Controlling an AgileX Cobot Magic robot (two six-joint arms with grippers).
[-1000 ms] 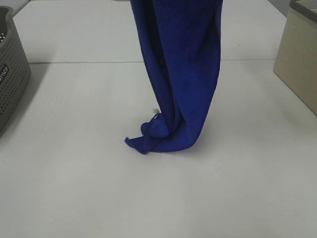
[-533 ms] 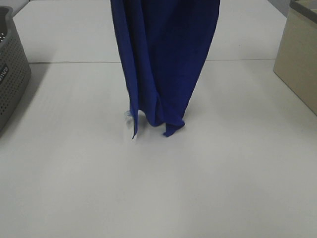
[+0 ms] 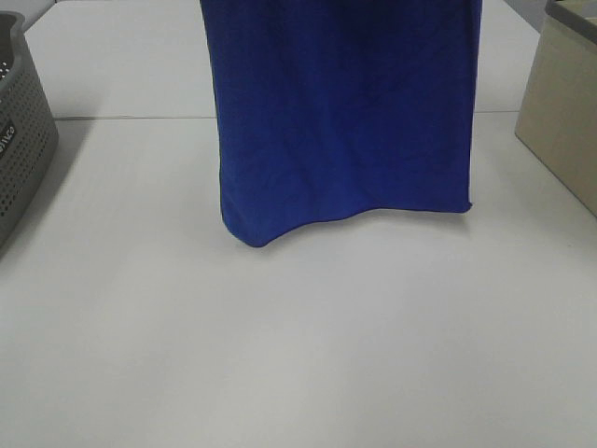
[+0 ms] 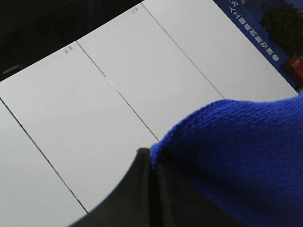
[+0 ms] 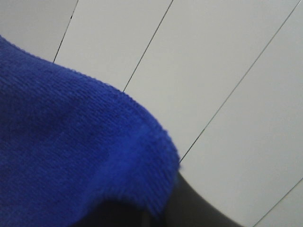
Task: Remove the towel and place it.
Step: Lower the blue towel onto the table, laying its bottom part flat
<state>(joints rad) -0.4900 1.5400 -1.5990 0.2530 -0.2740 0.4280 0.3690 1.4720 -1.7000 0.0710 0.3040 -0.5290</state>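
Note:
The royal-blue towel (image 3: 340, 112) hangs spread flat in the exterior high view, its top out of frame and its lower edge just above the white table (image 3: 280, 355). Both grippers are out of sight in that view. In the left wrist view my left gripper (image 4: 152, 163) is shut on a corner of the towel (image 4: 236, 151). In the right wrist view my right gripper (image 5: 161, 213) is shut on another corner of the towel (image 5: 71, 151). Both wrist cameras look at white wall panels. The white tag is hidden.
A grey perforated basket (image 3: 19, 140) stands at the table's left edge. A beige box (image 3: 564, 112) stands at the right edge. A seam (image 3: 121, 118) runs across the table behind the towel.
The towel was bunched in a narrow hanging column with its end crumpled on the table. It has been lifted off the table and pulled wide into a flat sheet.

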